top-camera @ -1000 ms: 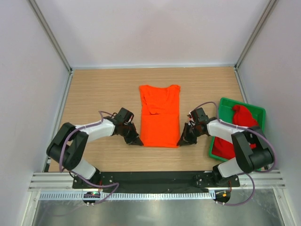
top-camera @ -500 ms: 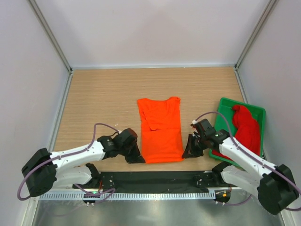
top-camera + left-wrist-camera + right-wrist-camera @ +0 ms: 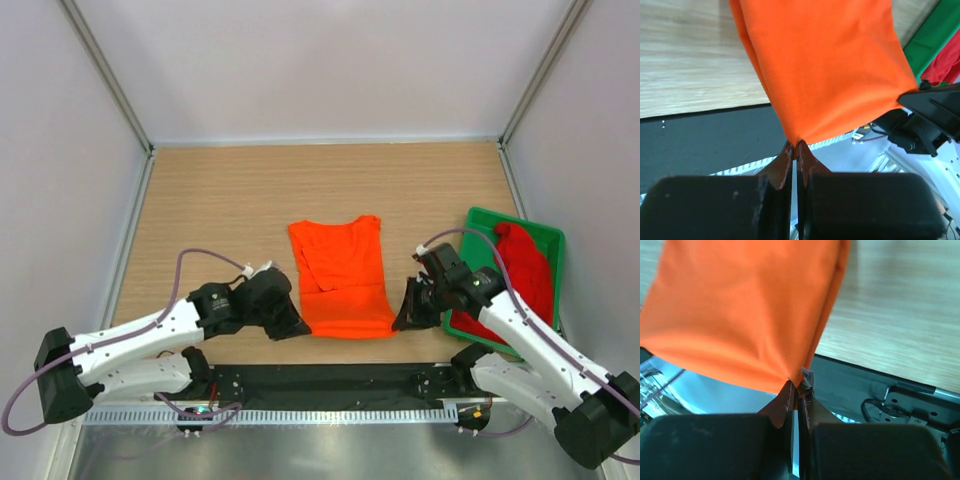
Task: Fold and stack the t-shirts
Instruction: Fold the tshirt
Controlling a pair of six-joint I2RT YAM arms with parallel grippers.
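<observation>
The bright orange t-shirt (image 3: 342, 275) lies lengthwise on the wooden table, sleeves folded in, its near hem lifted off the surface. My left gripper (image 3: 297, 328) is shut on the hem's left corner; the left wrist view shows orange cloth (image 3: 825, 70) pinched at the fingertips (image 3: 796, 150). My right gripper (image 3: 400, 322) is shut on the right corner, where the orange cloth (image 3: 750, 315) and a small grey label run into the closed tips (image 3: 799, 390). The deep red t-shirt (image 3: 525, 275) lies crumpled in the green tray (image 3: 478, 222) at the right.
The green tray sits against the right wall, close behind my right arm. A black base strip (image 3: 330, 378) and a metal rail run along the near table edge under the lifted hem. Bare wood (image 3: 220, 200) extends left of and beyond the shirt.
Both grippers have pulled the orange t-shirt's hem toward the near edge and lifted it; the whole shirt slid nearer. Both arms have stretched out higher and nearer.
</observation>
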